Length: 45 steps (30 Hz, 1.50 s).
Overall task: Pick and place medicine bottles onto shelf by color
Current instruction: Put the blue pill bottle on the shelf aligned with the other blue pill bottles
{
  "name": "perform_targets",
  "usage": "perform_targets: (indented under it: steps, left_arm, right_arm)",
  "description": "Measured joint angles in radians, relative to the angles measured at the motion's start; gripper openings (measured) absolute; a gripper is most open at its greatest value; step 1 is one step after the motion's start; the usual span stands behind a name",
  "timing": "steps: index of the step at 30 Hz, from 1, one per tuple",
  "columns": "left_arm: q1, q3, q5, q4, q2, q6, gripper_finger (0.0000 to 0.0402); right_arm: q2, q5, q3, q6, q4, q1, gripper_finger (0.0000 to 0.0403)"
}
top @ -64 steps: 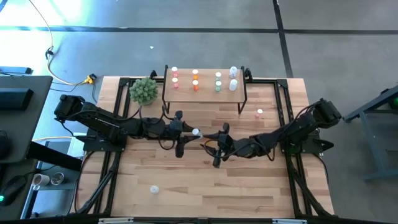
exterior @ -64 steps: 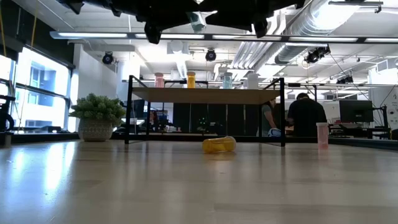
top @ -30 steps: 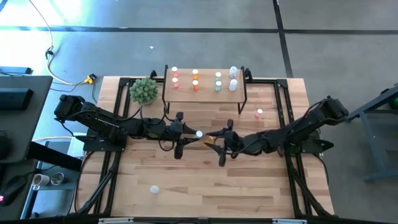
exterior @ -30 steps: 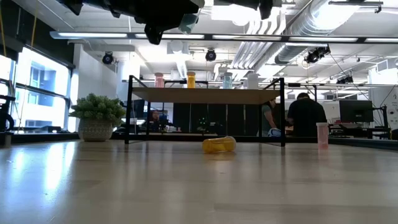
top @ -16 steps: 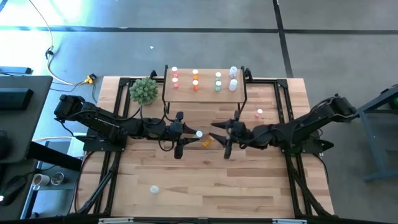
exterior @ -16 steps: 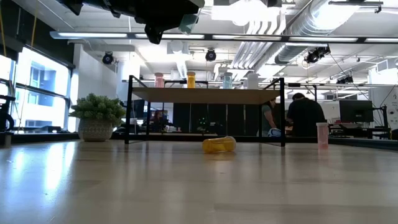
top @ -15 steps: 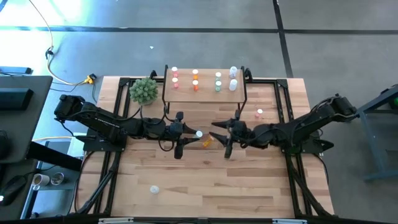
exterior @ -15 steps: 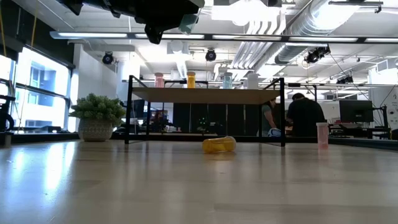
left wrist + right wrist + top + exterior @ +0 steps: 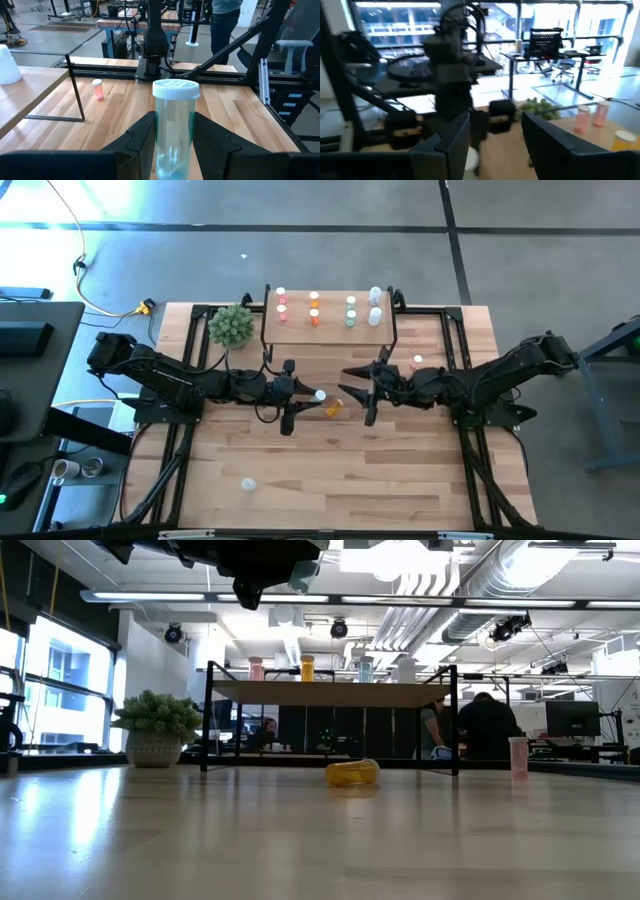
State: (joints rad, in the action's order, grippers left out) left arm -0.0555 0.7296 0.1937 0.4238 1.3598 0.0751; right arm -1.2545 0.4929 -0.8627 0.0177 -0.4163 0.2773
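Observation:
My left gripper (image 9: 308, 394) is over the table's middle, shut on a clear, blue-green tinted medicine bottle (image 9: 173, 131) with a white cap (image 9: 319, 394). It shows high up in the low view (image 9: 303, 578). My right gripper (image 9: 346, 381) is open and empty, just right of that bottle and facing it. Its fingers also show apart in the right wrist view (image 9: 495, 145). The shelf (image 9: 330, 330) stands at the far edge with pink, orange, green and white bottles on top. An orange bottle (image 9: 334, 407) lies on its side on the table (image 9: 352, 772). My left gripper pinches the bottle's lower body (image 9: 172, 150) between its two fingers, one on each side. The fingers come level from the table's left. The bottle stands upright, cap up, lifted clear of the table.
A pink bottle (image 9: 417, 361) stands on the table right of the shelf (image 9: 98, 89). A white-capped bottle (image 9: 248, 484) is near the front left. A green spiky plant (image 9: 231, 325) sits left of the shelf. People sit in the room behind (image 9: 490, 725).
My right gripper has gone toward the table's far edge and a little right, away from the orange bottle, and has turned to face my left gripper. My left gripper keeps still with the bottle.

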Motion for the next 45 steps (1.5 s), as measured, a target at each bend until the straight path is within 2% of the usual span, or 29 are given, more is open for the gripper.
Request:
perform_targets:
  steps: [4,9,16,29,45]
  left_arm:
    - [0.0,0.0,0.0,0.008,0.0,0.0,0.011]
    - [0.0,0.0,0.0,0.015,0.0,-0.001,0.011]
    - [0.0,0.0,-0.029,0.048,0.0,-0.029,0.011]
    - [0.0,0.0,-0.104,0.042,0.005,-0.052,0.011]
    - [-0.001,0.0,-0.095,0.044,0.005,-0.036,0.011]
  right_arm:
    - [0.0,-0.041,0.0,0.003,0.042,-0.042,0.0174]
    - [0.0,-0.227,0.0,0.051,0.09,-0.101,0.0175]
    - [-0.002,-0.372,0.0,0.032,0.105,-0.129,0.0174]
    - [-0.152,-0.364,0.0,-0.052,-0.014,-0.09,0.0174]
    - [-0.162,-0.348,0.0,-0.017,-0.035,-0.08,0.0174]
